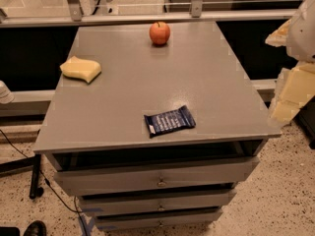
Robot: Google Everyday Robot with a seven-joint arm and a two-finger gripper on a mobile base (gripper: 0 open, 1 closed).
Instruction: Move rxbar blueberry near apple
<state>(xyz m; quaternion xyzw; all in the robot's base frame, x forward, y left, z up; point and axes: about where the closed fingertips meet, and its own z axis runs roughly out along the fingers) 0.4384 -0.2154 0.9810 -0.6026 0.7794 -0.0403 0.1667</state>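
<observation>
The rxbar blueberry (170, 121) lies flat close to the near edge of the table (206, 77), a little right of that edge's middle, turned slightly askew; nothing touches it, so it has yet to be picked up

The apple (160, 33) stands upright by the far edge, near its middle, well apart from the bar; almost the whole depth of the top lies between them, and that gap is what the task must close

A yellow sponge (81, 69) rests by the left edge toward the far-left corner, off the line from bar to apple, so I judge it no obstacle

The gripper (291, 93) hangs beyond the right edge, outside the top and well clear of the bar; it is fully open, and it carries nothing of the task

Counted: one bar, one apple, one sponge, one gripper; three drawers (160, 181) under the top
</observation>
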